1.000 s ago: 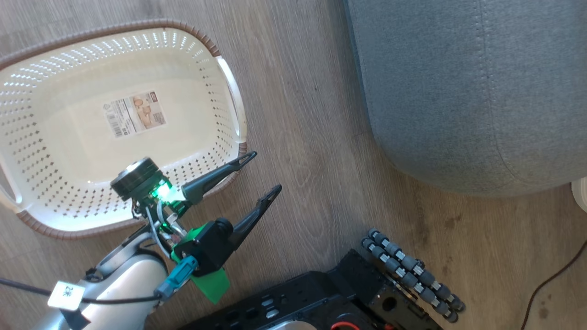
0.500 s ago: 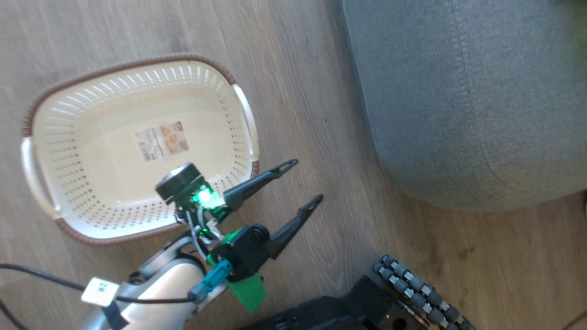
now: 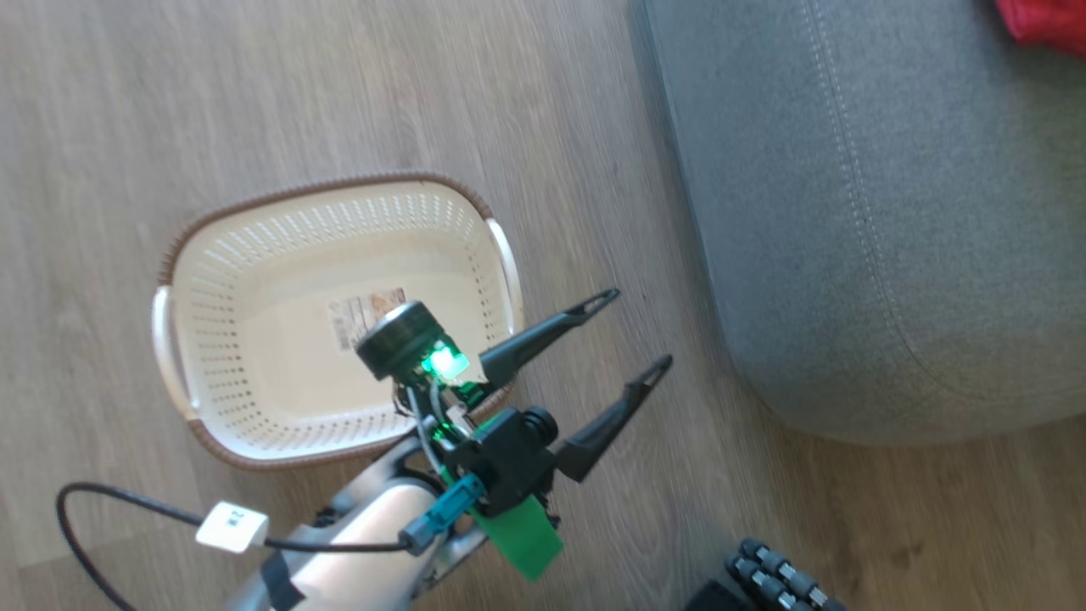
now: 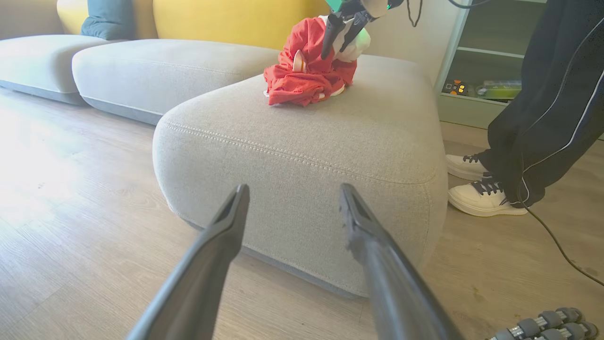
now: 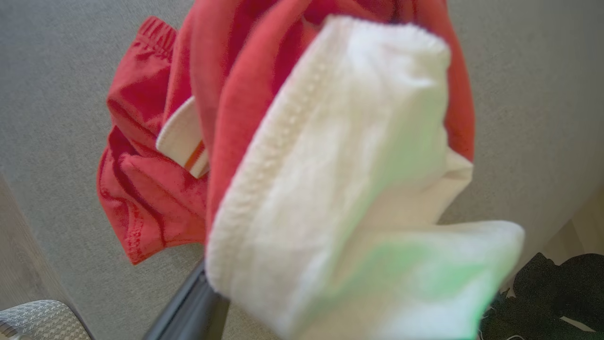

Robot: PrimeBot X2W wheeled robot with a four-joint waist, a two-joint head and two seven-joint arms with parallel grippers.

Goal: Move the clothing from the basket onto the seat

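The cream basket (image 3: 222, 280) stands on the wood floor with nothing in it but its label sticker (image 3: 361, 310). My left gripper (image 3: 639, 329) hovers open and empty over the floor between basket and grey seat (image 3: 891, 212). Its wrist view looks at the seat (image 4: 302, 151) past my left gripper (image 4: 293, 189). The red clothing (image 4: 306, 71) lies bunched on top of the seat, and a corner of it, the clothing (image 3: 1048, 21), shows in the head view. My right gripper (image 4: 333, 53) points down into it, open. White-trimmed clothing (image 5: 330, 165) drapes over one finger (image 5: 186, 309).
A person's legs in dark trousers and white shoes (image 4: 486, 198) stand just right of the seat, beside a floor cable (image 4: 557, 245). More grey sofa cushions (image 4: 155, 66) lie behind. A shelf unit (image 4: 490, 85) is at the back right. My base's rollers (image 3: 776, 577) sit low.
The head camera has shifted, so the basket shows smaller and lower right and red clothing has come into the top right corner. My left gripper stays open beside the basket.
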